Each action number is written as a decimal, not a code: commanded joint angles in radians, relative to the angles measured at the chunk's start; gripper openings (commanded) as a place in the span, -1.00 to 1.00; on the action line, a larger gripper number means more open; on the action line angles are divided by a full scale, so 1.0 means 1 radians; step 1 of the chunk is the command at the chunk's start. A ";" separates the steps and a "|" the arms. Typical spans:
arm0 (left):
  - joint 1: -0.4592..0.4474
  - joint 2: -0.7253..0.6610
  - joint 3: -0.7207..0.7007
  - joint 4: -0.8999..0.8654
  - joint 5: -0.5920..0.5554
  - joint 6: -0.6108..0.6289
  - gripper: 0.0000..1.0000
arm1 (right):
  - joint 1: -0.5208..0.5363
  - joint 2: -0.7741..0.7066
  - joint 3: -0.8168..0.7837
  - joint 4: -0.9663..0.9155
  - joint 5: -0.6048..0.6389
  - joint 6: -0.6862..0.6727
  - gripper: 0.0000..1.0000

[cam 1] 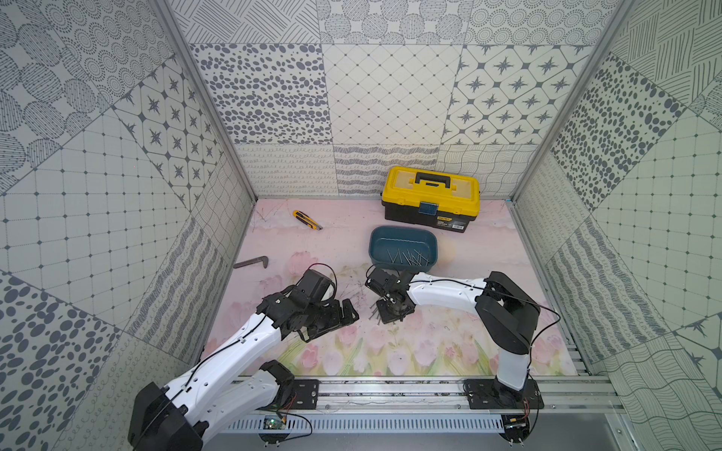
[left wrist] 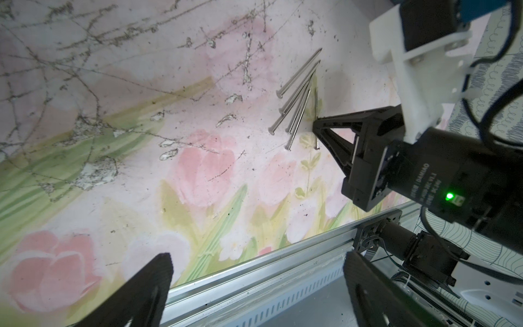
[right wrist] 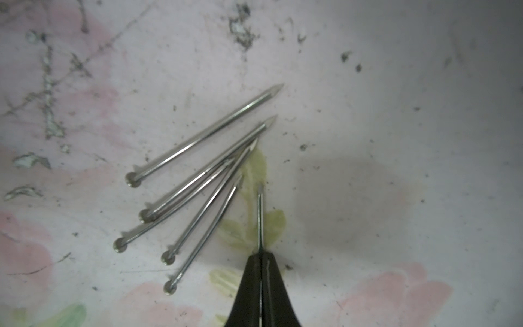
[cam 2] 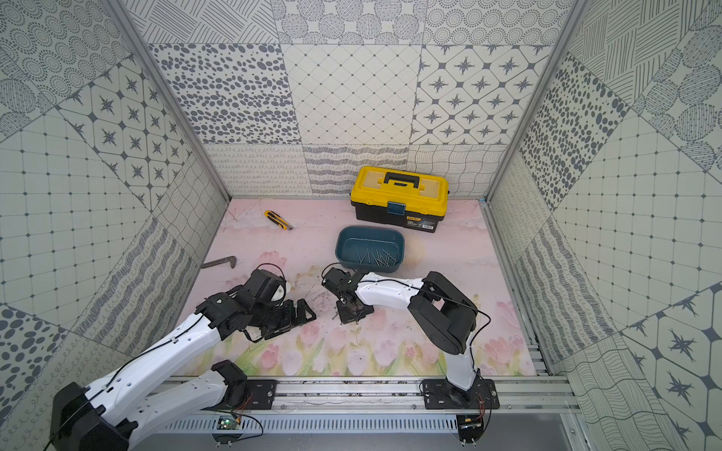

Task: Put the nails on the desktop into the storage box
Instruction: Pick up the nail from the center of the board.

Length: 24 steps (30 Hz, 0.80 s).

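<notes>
- The right end effector (right wrist: 261, 256) is clenching a single nail (right wrist: 260, 218). Its two black fingers are pressing together on the shank, and the pointed end is sticking out ahead of them.
- Whether that nail is clearing the surface or resting on it cannot be told from the wrist views.
- Five loose nails (right wrist: 198, 192) are lying fanned out on the scuffed, tulip-printed worktop (right wrist: 396, 113), just beside the clenched one. Their heads are spreading apart and their points are drawing together, and two of them are overlapping.
- The left end effector (left wrist: 259, 256) is hanging released with its jaws spread wide and nothing between them. It is low over the worktop and near the loose nails, which are lying between the two end effectors in both top views.
- The storage box (cam 1: 402, 230), a teal tub without a lid, is sitting farther back on the worktop, just beyond the right arm's wrist.
- A scatter of stored nails (cam 1: 408, 255) is resting on the floor of the storage box, toward its near wall.
- A closed yellow-and-black toolbox (cam 1: 429, 195) is standing behind the storage box, near the back wall.
- A yellow utility knife (cam 1: 306, 219) and a dark L-shaped bar (cam 1: 252, 262) are lying on the robot's left side of the worktop, well apart from the nails.
</notes>
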 commanded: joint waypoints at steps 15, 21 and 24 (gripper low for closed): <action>0.011 0.137 0.072 0.480 0.211 -0.144 0.99 | -0.275 -0.560 -0.232 0.136 -0.410 -0.058 -1.00; 0.010 0.206 0.138 0.732 0.336 -0.229 0.99 | -0.453 -0.701 -0.222 0.144 -0.685 -0.045 -1.00; 0.008 0.251 0.200 0.774 0.382 -0.245 0.99 | -0.514 -0.732 -0.195 0.144 -0.755 -0.030 -1.00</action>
